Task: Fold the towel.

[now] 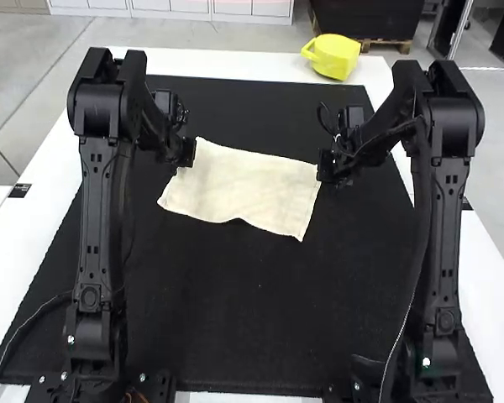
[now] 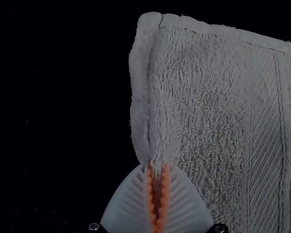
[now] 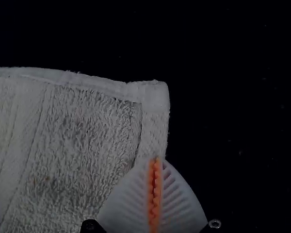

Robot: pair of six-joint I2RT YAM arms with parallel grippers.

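Table: white top, bare margin showing along L and R edges. Blk mat over most of it, flat, approx. rect.; tiny pale specks on mat in both wrist views. Yel. container w/ loop handle twd L, near table's far R corner, on white margin just beyond mat's far edge; contents n/a (can't see in). Sm. flat blk rect. at L edge, apart from mat. 2nd sm. blk piece at R edge, partly hidden.

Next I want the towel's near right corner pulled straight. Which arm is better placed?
Right, I'd say: the right gripper is at the right edge of the towel, much nearer that corner; the left gripper pinches the opposite edge.
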